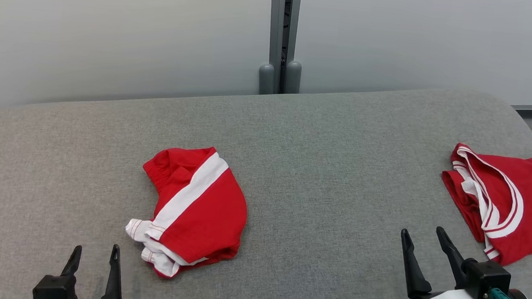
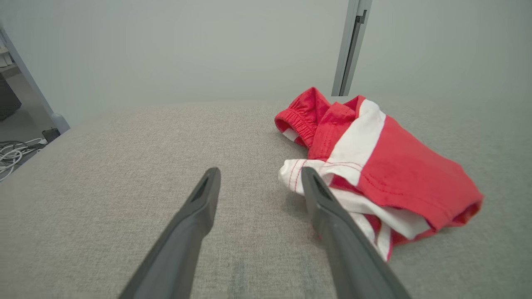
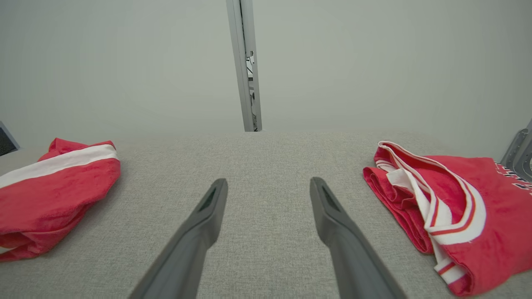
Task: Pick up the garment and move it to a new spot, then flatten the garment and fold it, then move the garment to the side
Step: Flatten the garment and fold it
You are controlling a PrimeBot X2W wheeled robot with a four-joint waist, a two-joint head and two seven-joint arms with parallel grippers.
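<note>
Left gripper [image 1: 97, 248]: fingers spread wide, nothing held between them. Right gripper [image 1: 422, 230]: fingers likewise fully parted and empty, bare grey cloth seen between them.

The red shorts [image 1: 203, 206] are taken as the task's garment. They are found just ahead of the left fingers and off to their right. The white hem end is nearest, just beside the right-hand finger of that pair, and no contact is made out. The long axis is marked by the broad white stripe, which runs away from the left fingers and slants right toward the gathered elastic waistband at the far end. The left arm is clearly the nearer one. From the right fingers the shorts lie well apart, to the left.

The shorts are seen doubled over in layers as a soft, rounded bundle rather than a flat sheet. Fabric is red knit, with white trim stitched in red at the near hem. The fold is judged not yet done, with flattening still to come first. A low pinch at the layered hem edge is likely needed, and the layers could slip apart if only the top one is caught.

A red jersey [image 1: 516, 205] with white banding is seen ahead and right of the right fingers, near but apart. Both pieces are carried on a grey woven, padded surface [image 1: 333, 150] with a rounded far edge.
</note>
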